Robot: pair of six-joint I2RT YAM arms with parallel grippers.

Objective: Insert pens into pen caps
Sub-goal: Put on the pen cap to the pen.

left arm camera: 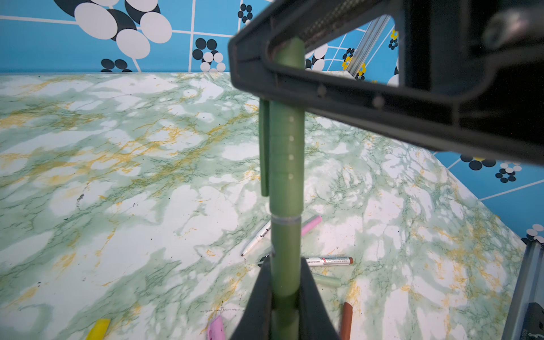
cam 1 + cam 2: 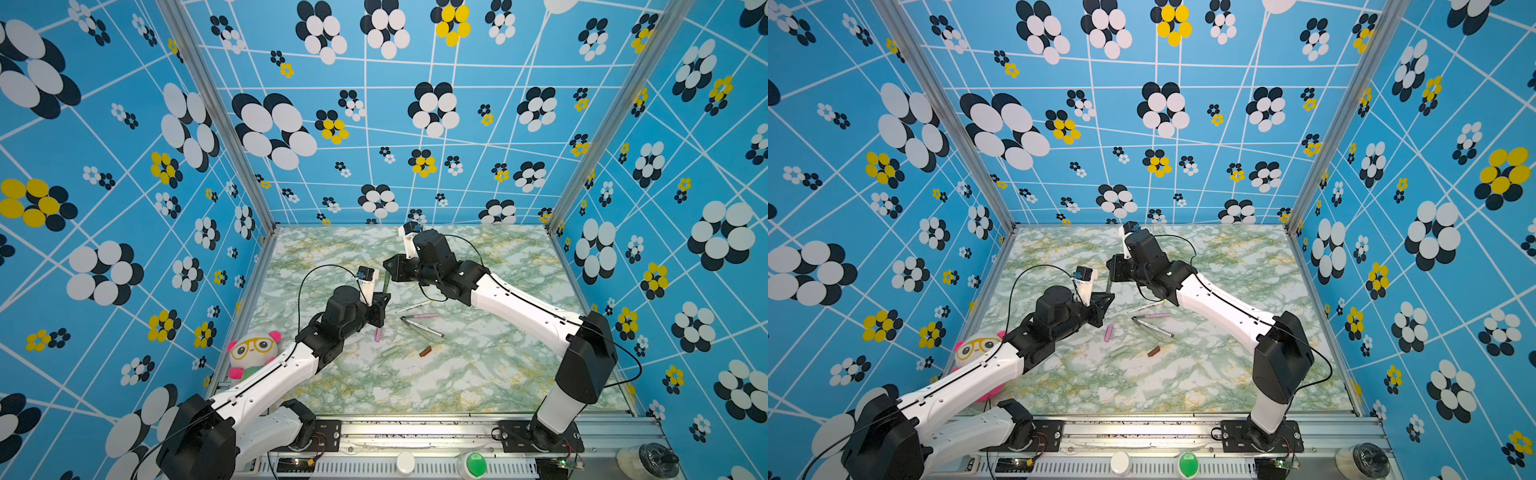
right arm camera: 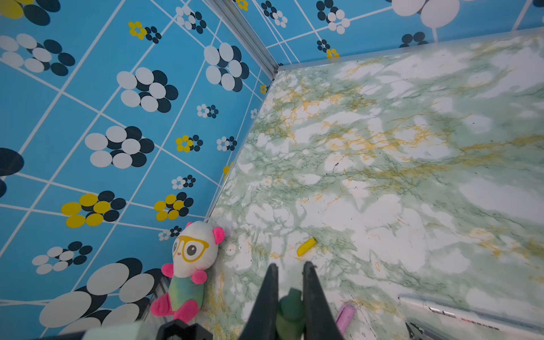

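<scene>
Starting at my edge of the green-and-white marbled tabletop (image 2: 478,374), I take the slim dark green plastic marker pen (image 1: 285,250), held up off the surface, as my reference for everything else. Nearest me, well short of that pen, lie the stubby brown plastic cap (image 2: 425,351) and the pale grey-green cap (image 2: 390,352). The short pink cap (image 2: 378,334) is a little closer to the pen. Between those caps and the pen is a loose cluster of pens: a white printed barrel with a brown end (image 1: 329,260), a pink one (image 2: 419,316) and another white one (image 2: 413,307). The yellow cap (image 3: 306,246) lies apart, off to the left arm's side of the pen.

Then comes the pen itself. The left gripper (image 1: 285,294) is clamped narrow around its barrel. Just beyond, the right gripper (image 3: 290,272) is pinched onto the dark green clip cap (image 1: 287,162), which sits over the pen's tip end. Cap and barrel run in one straight line between the two sets of jaws. A thin pale ring shows at the join, so I cannot tell whether the cap is fully home.

I judge the pen light, stiff and smooth, and round enough to twist or slide in a pinch. I'd hold it mid-barrel and grip across the cap's body, off the springy clip, pushing straight along the axis.
</scene>
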